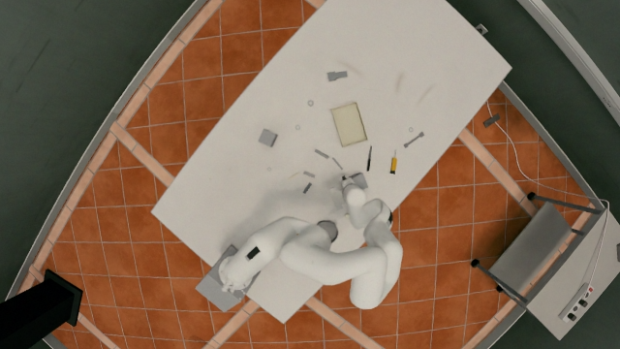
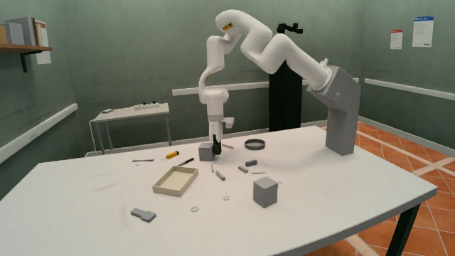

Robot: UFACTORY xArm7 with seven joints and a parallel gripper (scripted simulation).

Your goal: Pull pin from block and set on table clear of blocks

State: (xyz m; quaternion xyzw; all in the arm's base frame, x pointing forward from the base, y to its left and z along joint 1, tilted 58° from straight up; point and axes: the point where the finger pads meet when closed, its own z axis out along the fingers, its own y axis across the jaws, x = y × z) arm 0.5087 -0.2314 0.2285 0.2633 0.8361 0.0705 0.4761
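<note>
A small grey block [image 2: 206, 151] stands near the middle of the table, also in the overhead view [image 1: 358, 180]. My gripper [image 2: 216, 148] points straight down right beside the block's right face, fingers low near the table, and it also shows from overhead [image 1: 345, 179]. The dark fingers are shut on the pin at the block's side. The pin itself is mostly hidden by the fingers and the wrist. A second, larger grey block [image 2: 265, 192] [image 1: 267, 138] stands apart toward the near side.
A shallow cream tray [image 2: 175, 180], a black pen [image 2: 185, 162] and a yellow-handled screwdriver [image 2: 172, 155] lie left of the block. Short grey rods [image 2: 220, 175], washers, a dark ring [image 2: 254, 144] and a flat grey piece [image 2: 143, 215] are scattered around. The arm's grey pedestal [image 2: 339, 110] stands at the right.
</note>
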